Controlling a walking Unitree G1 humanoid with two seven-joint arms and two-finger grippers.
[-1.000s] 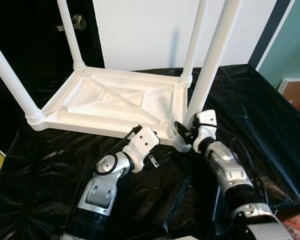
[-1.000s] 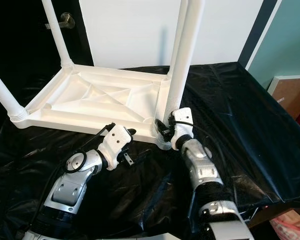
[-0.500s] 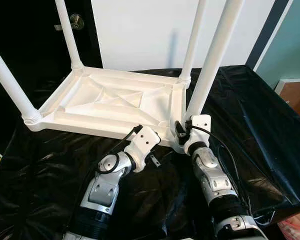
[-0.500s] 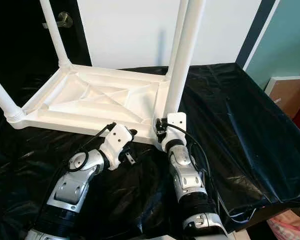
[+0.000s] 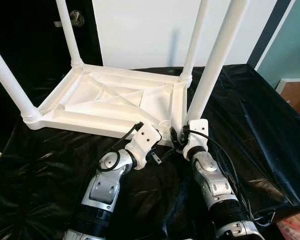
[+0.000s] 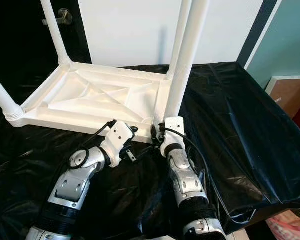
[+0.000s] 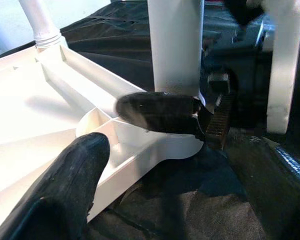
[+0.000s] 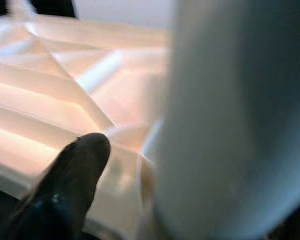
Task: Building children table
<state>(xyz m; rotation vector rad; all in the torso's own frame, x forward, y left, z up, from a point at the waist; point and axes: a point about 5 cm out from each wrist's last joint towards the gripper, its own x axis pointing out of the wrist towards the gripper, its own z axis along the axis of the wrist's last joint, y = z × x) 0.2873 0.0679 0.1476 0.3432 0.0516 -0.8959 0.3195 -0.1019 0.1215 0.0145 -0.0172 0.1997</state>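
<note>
A white plastic children's table [image 5: 115,102] lies upside down on a bench covered in black sheeting [image 5: 250,125], its ribbed underside facing up and four white legs standing from the corners: at 10 o'clock [image 5: 69,32], 8 o'clock [image 5: 10,82], 1 o'clock [image 5: 194,40] and the near-right leg [image 5: 215,57] at about 4 o'clock of the tabletop. The right tool [image 5: 179,136] sits at the foot of the near-right leg, at that corner of the tabletop; the right wrist view shows one black finger [image 8: 72,175] beside the leg, and whether it pinches the leg cannot be told. The left tool [image 7: 140,135] is spread, its fingers straddling the tabletop's near rim just beside the same corner, both fingers clear of the leg.
</note>
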